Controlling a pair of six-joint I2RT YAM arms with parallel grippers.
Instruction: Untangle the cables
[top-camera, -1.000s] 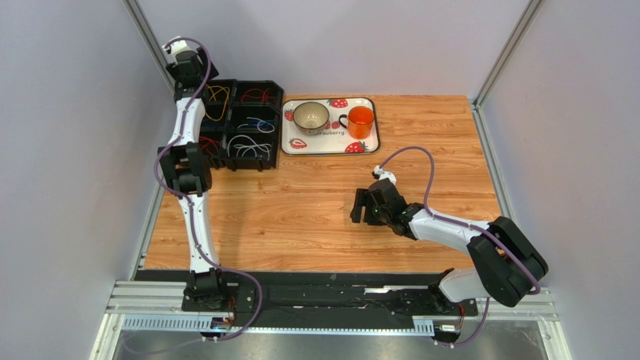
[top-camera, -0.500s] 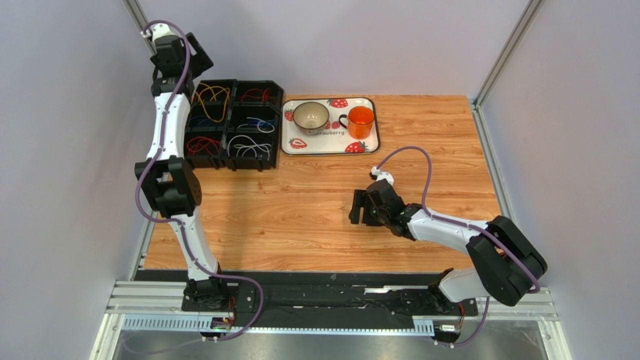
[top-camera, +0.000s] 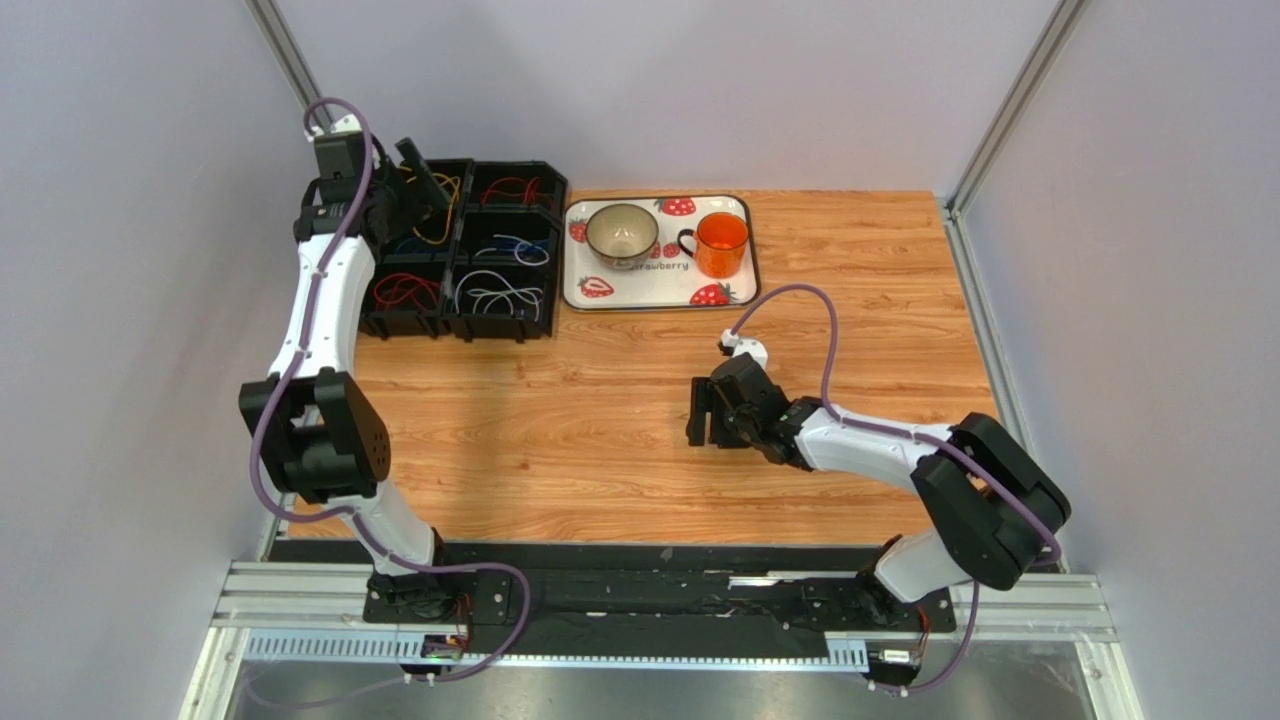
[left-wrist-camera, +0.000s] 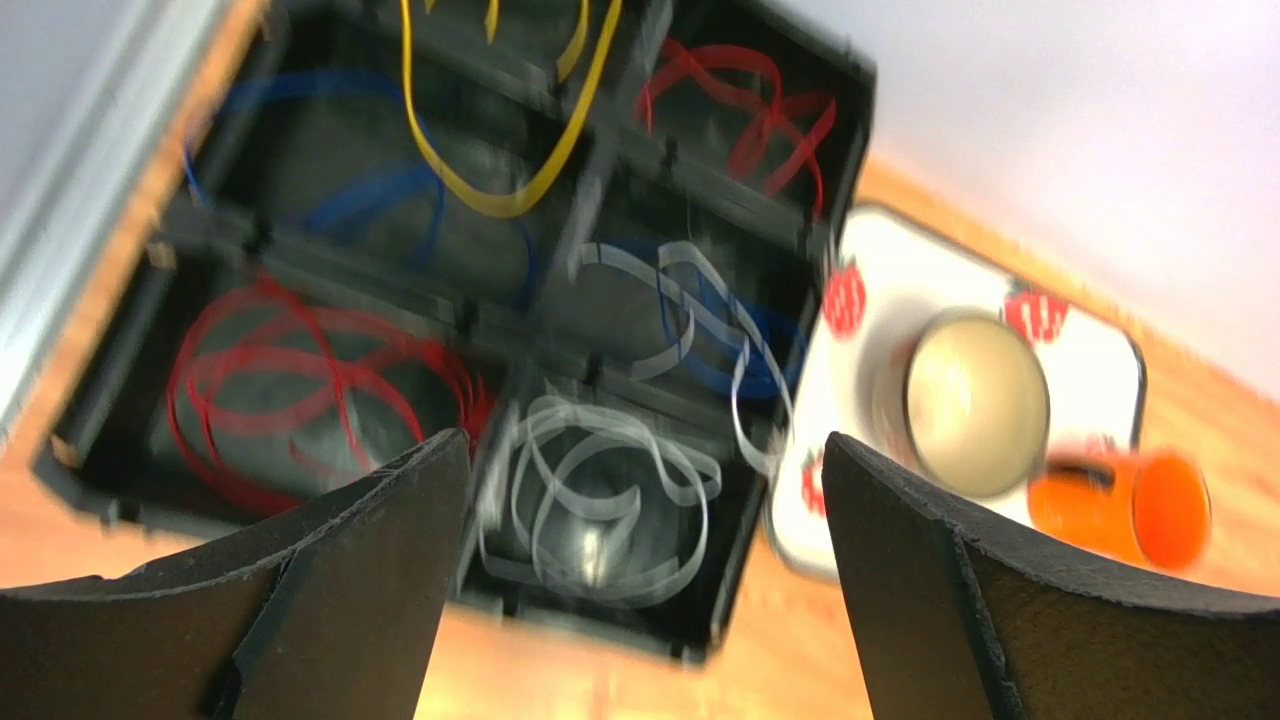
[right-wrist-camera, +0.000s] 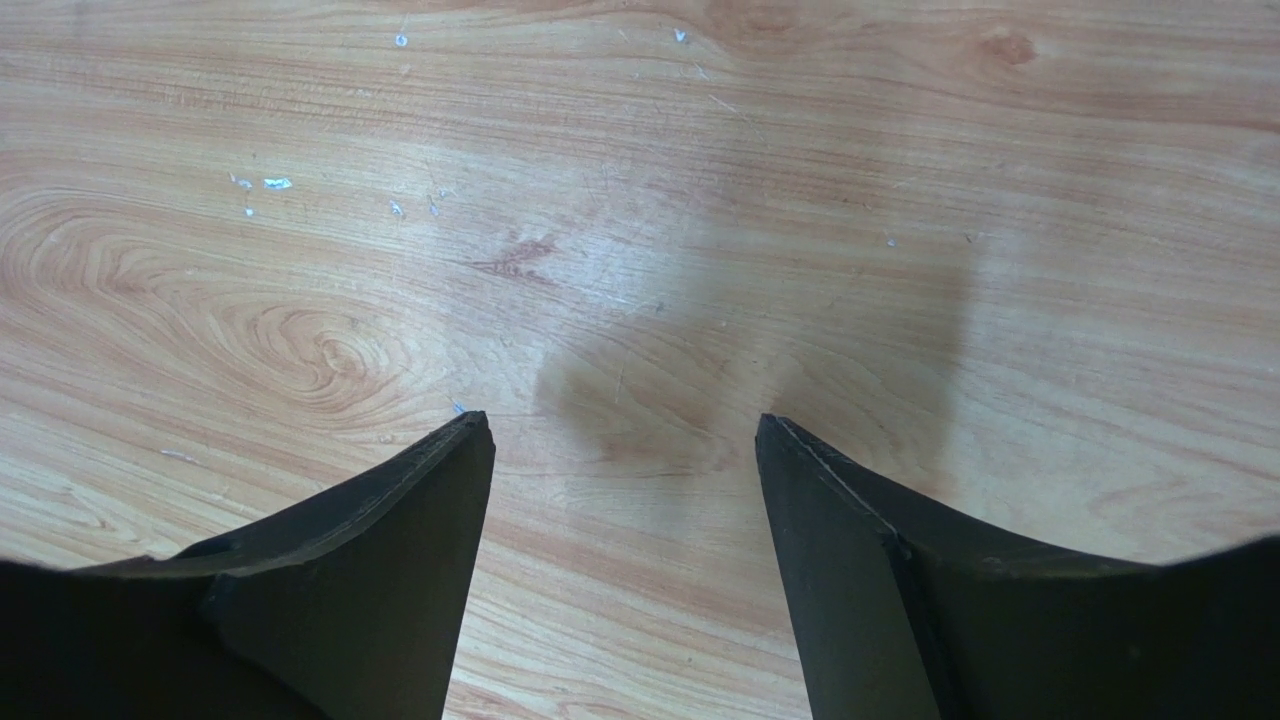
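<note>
lettering "strawberry" on tray (top-camera: 661, 290) beside bin (top-camera: 455, 255) of cables (top-camera: 504, 296)

Table: and here's the wooden top (top-camera: 631, 435), light-brown grain across the middle of the overhead frame; up close, white flecks and a reddish scuff.
Upper left: black divided bin (top-camera: 489, 329) sits flat on the wood, against the left edge.
Upper centre: white strawberry-print tray (top-camera: 646, 291) lies flat, just beside the bin's right wall.
</note>
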